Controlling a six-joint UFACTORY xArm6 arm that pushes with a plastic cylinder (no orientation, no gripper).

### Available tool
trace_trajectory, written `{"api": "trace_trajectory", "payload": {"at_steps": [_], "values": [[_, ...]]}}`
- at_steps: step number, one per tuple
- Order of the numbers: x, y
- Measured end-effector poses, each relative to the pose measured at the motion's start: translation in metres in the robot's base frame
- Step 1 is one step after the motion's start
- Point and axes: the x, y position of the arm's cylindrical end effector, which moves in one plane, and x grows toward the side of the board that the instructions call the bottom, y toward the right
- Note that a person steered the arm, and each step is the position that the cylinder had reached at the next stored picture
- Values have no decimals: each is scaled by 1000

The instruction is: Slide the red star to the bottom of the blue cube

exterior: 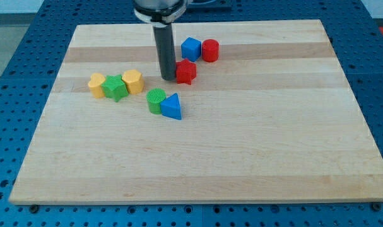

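My tip [168, 78] is set against the red star [186, 72] on its left, just nearer than the blue cube [190, 48]; open board [254, 157] is seen right; no fingers exist.

This looked like a robotics lab bench, no question. The pale wooden table [204, 157] sat on a blue metal base [380, 113] dotted with a regular grid of mounting holes, the sort of plate test rigs get bolted to. A dark machine-mounted rod [165, 50] hung over the wood, and small bright plastic blocks [115, 85] lay scattered like test pieces.
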Motion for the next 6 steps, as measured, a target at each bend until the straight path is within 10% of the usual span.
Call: {"api": "trace_trajectory", "payload": {"at_steps": [6], "values": [[4, 40]]}}
